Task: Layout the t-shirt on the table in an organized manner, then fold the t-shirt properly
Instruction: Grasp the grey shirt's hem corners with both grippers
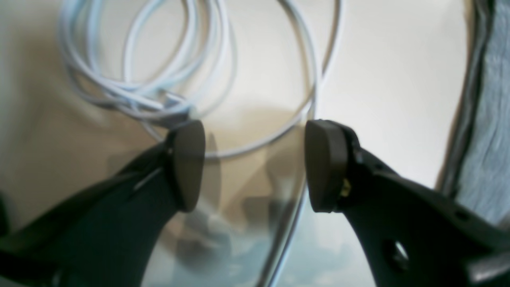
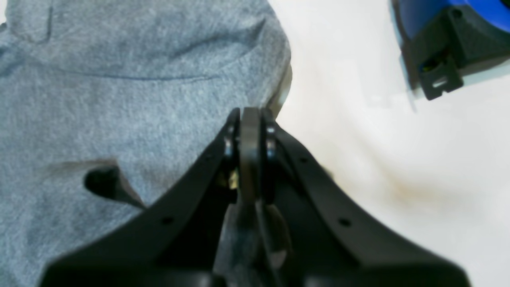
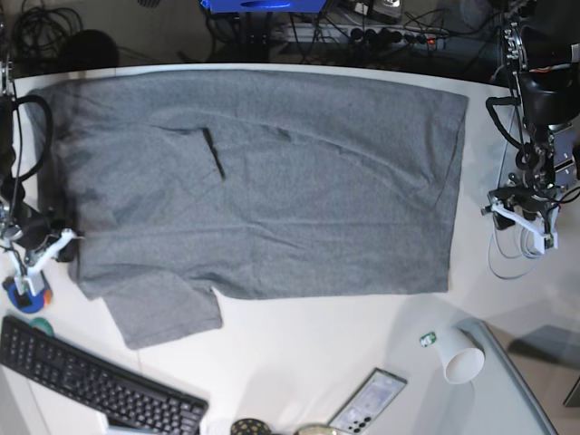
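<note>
The grey t-shirt (image 3: pixel 272 181) lies spread flat on the white table (image 3: pixel 299 362), one sleeve sticking out at the front left, with a small dark crease (image 3: pixel 215 154) in the cloth. My right gripper (image 3: pixel 50 249) is at the shirt's left edge. In the right wrist view it (image 2: pixel 250 119) is shut, its tips over the edge of the shirt (image 2: pixel 119 79); cloth shows between the pads. My left gripper (image 3: pixel 521 216) is off the shirt's right edge. In the left wrist view it (image 1: pixel 255 165) is open and empty over bare table (image 1: pixel 398 59), the shirt's edge (image 1: pixel 490 119) to its right.
A coil of white cable (image 1: pixel 159 79) lies under the left gripper, also in the base view (image 3: pixel 517 249). A blue and black object (image 2: pixel 450 24) sits near the right gripper. A black keyboard (image 3: pixel 91 381), a phone (image 3: pixel 372 399) and a tipped paper cup (image 3: pixel 460 358) lie along the front.
</note>
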